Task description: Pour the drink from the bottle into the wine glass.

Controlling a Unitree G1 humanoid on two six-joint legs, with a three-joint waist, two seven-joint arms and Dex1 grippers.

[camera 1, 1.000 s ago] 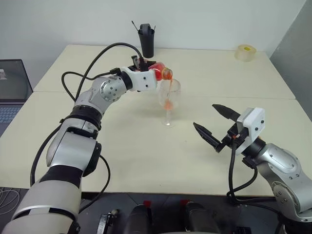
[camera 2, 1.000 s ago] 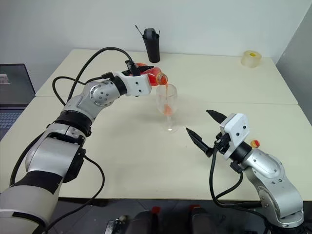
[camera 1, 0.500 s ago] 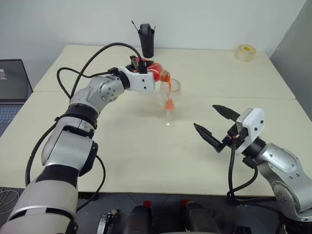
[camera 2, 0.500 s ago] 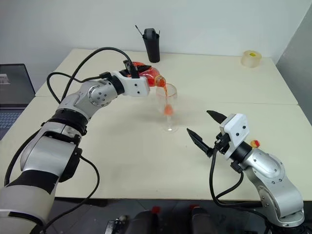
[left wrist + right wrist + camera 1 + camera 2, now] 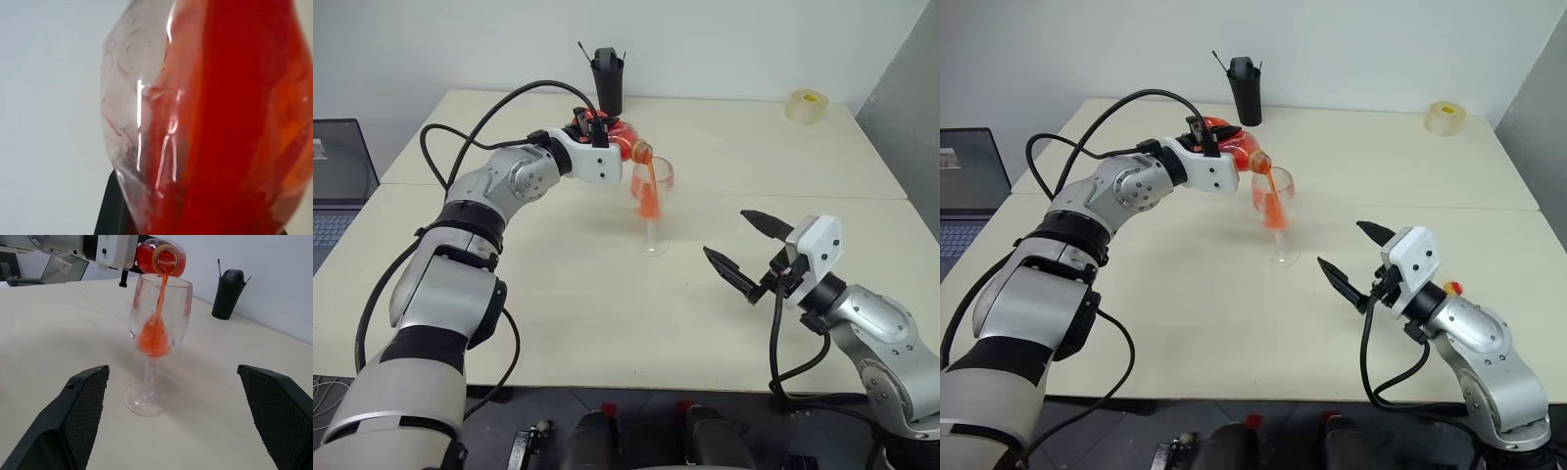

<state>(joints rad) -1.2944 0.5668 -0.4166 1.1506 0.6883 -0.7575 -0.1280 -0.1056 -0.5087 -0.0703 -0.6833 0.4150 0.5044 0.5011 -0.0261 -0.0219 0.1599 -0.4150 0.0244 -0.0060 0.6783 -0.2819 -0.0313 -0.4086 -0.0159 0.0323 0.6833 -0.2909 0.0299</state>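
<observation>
My left gripper [image 5: 600, 131] is shut on the bottle [image 5: 619, 137], a small clear round-bodied one held tipped on its side, with its mouth over the rim of the wine glass [image 5: 652, 203]. The red-orange drink [image 5: 649, 192] runs in a stream from the mouth into the bowl and pools at its bottom. In the right wrist view the stemmed wine glass [image 5: 157, 328] stands upright on the table, the bottle [image 5: 161, 256] above it. In the left wrist view the bottle [image 5: 142, 122] sits close up, red drink [image 5: 230, 122] inside. My right gripper [image 5: 726, 233] stands open to the right of the glass, apart from it.
A black pen holder [image 5: 607, 83] stands at the table's far edge behind the bottle. A tape roll [image 5: 806, 105] lies at the far right. A laptop [image 5: 337, 181] sits off the table's left side. A small red and yellow thing [image 5: 1451, 288] lies by my right arm.
The bottle has rolled further over in my left gripper and the stream has thickened. More drink has gathered in the glass. The right arm has kept still.
</observation>
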